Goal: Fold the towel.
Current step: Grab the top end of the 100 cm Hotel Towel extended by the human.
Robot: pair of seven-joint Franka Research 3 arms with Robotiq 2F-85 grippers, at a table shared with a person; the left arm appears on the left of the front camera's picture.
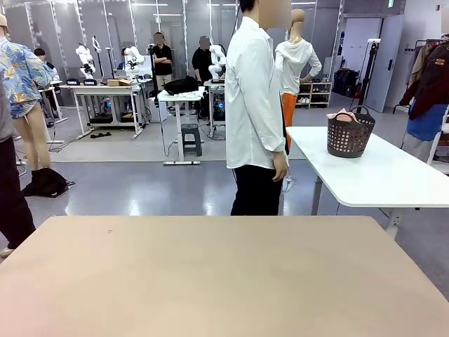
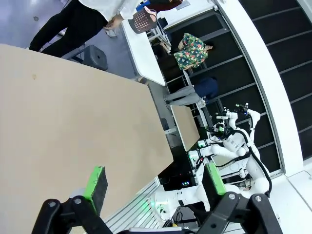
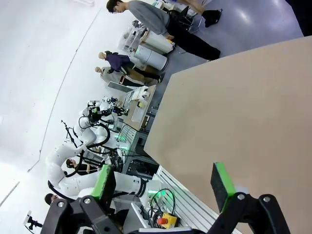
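Left tool (image 2: 154, 170), right tool (image 3: 163, 168): agape, empty

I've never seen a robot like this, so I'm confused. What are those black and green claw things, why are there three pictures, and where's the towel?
Those claws are the robot's hands: its left gripper and its right gripper. Each has two black fingers with green pads.

One picture comes from a camera between the robot's arms. It looks across the beige table at a person in a white shirt. The other two come from small cameras on the robot's wrists, so you look along each gripper's fingers. The room looks tipped sideways there because the wrists are turned.

Both grippers are open and hold nothing. The pink towel is bunched in a dark basket on a white table farther off, to one side of the person.
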